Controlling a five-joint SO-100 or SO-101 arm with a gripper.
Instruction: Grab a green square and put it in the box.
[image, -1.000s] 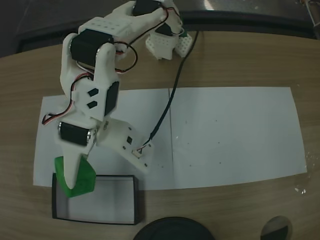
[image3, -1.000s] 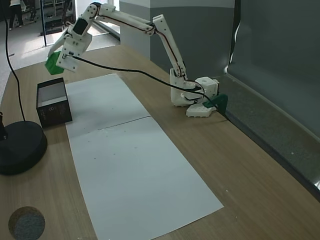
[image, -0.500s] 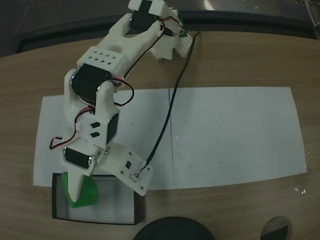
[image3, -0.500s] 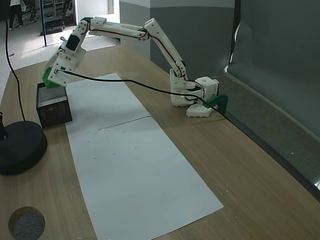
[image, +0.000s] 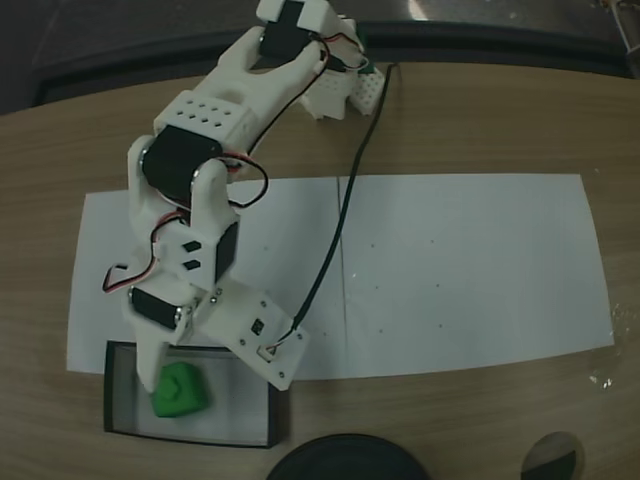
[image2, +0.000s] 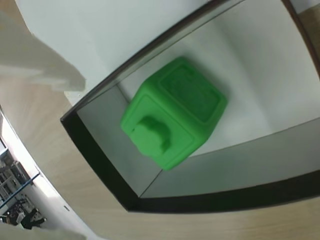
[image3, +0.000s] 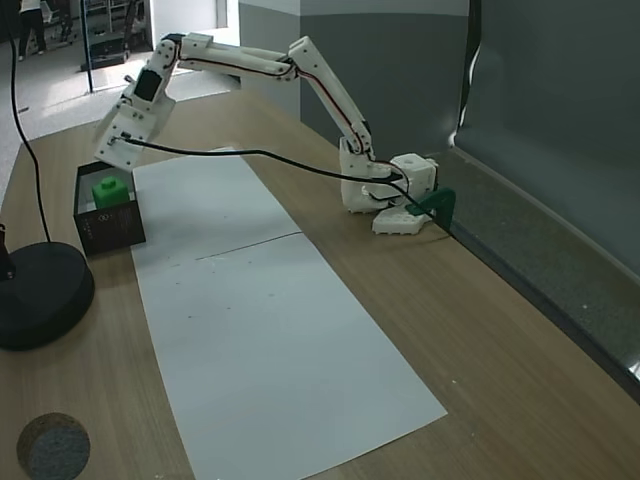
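The green square lies on the pale floor of the box, toward the box's left end in this fixed view. The wrist view looks down on the green square, tilted, with a raised stud on one side, close to a corner of the black-walled box. My gripper hangs just above the box, open, with its jaws spread above the cube and not touching it. From the side, the gripper is above the green square inside the box.
A white paper sheet covers the table's middle, and the box sits at its corner. A round black disc stands right beside the box. The arm's black cable runs across the paper. The arm's base is at the far edge.
The gripper carried the green square over the box, lowered it, then opened. The cube has dropped out of the jaws onto the box floor.
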